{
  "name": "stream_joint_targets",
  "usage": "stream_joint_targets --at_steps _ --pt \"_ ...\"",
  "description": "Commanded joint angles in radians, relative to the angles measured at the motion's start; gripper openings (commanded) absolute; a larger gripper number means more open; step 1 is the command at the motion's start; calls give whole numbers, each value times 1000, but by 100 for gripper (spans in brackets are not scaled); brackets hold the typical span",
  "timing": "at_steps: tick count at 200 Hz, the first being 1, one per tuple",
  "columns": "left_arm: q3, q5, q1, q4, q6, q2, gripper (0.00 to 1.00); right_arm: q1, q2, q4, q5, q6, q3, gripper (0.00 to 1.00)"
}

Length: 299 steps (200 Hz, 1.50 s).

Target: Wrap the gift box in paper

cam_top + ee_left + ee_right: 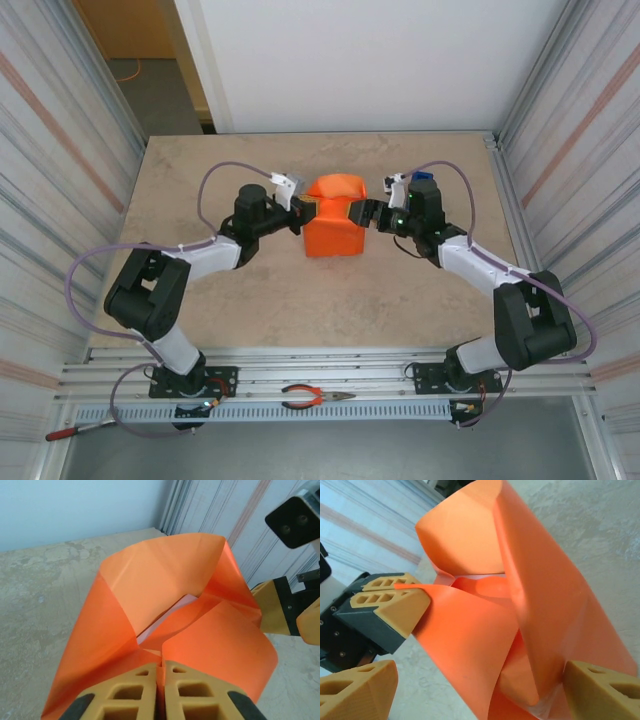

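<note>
Your left gripper (160,666) is pinched on a flap of the paper (333,238), fingers pressed together with the orange edge caught between them. Your right gripper (480,672) has its 2 fingers spread wide, 1 on each side of the bundle at the opposite end. The whole orange lump sits in the middle of the table (230,300), right between the 2 arms, top folds gaping open. The gift box (173,614) is inside, just a pale sliver peeking through.
</note>
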<state>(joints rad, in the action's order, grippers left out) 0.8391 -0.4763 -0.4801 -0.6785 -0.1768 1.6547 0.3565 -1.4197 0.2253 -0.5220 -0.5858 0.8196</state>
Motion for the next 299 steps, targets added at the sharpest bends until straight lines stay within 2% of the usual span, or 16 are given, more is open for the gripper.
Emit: stream_joint_targets --at_steps 1,16,34,45,55,68,75,87,111,150,171,210,272,293,299 --pt "-16 24 0 -42 8 -45 13 10 -15 -76 141 84 57 85" --pt "-20 34 0 -41 -3 -57 16 16 -36 -79 184 101 75 85" --pt "-27 59 3 -41 -23 -83 25 25 -75 -98 206 128 105 85" --pt "-37 108 9 -41 -51 -110 40 28 -97 -108 202 141 120 85" --pt "-62 183 26 -50 -96 -145 57 30 -110 -114 200 148 127 84" --pt "-116 287 54 -93 -178 -200 74 29 -116 -117 191 150 125 84" --pt "-144 330 69 -110 -220 -225 80 29 -116 -112 185 149 120 84" --pt "-172 363 86 -103 -259 -266 84 30 -114 -105 174 146 111 84" --pt "-159 397 69 19 -240 -324 87 30 -107 -93 154 136 94 84" --pt "-36 474 -37 249 -154 -321 89 30 -95 -87 124 127 97 84" --pt "-28 555 -107 262 -135 -301 90 29 -107 -86 110 122 107 84" --pt "-8 612 -185 263 -93 -203 90 31 -130 -58 92 105 93 82" --pt "82 753 -180 249 -10 -26 89 36 -117 -71 83 100 90 81" --pt "89 754 -164 242 -6 4 85 36 -78 -74 121 104 89 89" --pt "88 752 -161 242 -6 7 84 36 -63 -86 157 101 91 99"
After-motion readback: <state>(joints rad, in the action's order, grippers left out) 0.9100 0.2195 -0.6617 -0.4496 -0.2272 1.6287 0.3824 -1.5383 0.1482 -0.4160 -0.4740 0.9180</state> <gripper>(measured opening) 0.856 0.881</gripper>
